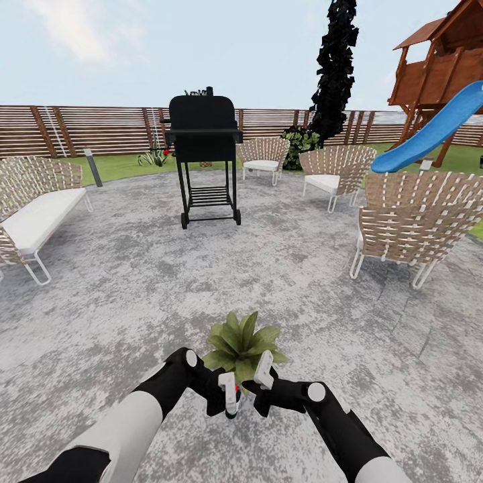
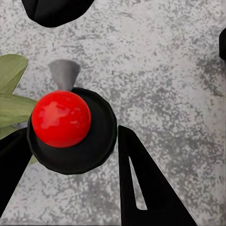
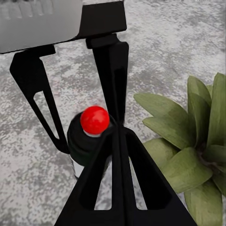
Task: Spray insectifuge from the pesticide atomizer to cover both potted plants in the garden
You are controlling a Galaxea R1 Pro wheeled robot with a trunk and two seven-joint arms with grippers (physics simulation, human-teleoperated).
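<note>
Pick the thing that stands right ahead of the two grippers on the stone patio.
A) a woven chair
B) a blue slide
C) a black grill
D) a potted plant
D: in the head view the potted plant rises just beyond the left gripper and the right gripper, while the black grill stands far off across the patio.

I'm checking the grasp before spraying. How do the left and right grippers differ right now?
The left gripper holds the atomizer; the right gripper holds nothing. The left gripper's fingers stand apart around the bottle's dark cap, while the right gripper's fingers meet at their tips. Both hang low over the patio, right beside the plant.
</note>
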